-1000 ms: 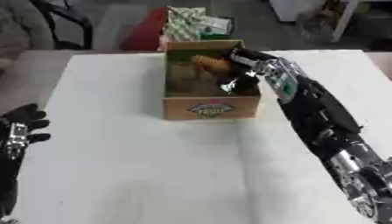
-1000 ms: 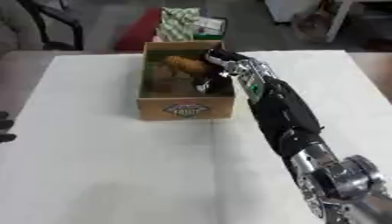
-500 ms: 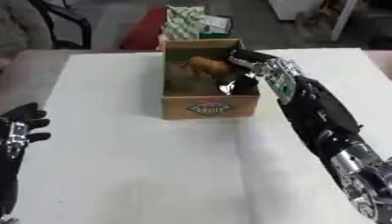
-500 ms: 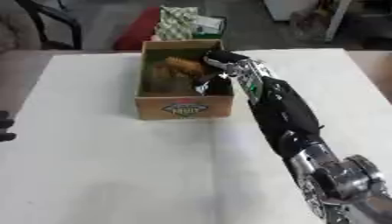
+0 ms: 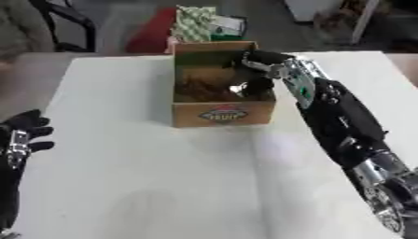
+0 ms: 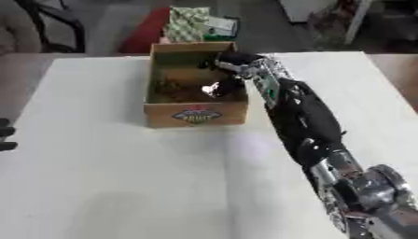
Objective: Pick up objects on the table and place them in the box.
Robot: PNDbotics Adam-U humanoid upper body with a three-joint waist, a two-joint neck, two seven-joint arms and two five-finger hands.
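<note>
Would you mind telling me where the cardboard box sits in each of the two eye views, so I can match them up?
Left eye view: the cardboard box sits upper centre, on the white table.
Right eye view: the same box lies slightly further left, upper centre-left.
Shared landmark: the green patterned package just beyond the box's far edge.

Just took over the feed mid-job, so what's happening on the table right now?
The right hand is reaching into the open cardboard box at the far side of the white table, over brownish contents I can't identify. Whether its wide-open fingers hold anything is not clear. The left hand rests idle and open at the table's left edge. No loose objects show on the tabletop in front of the box.
</note>
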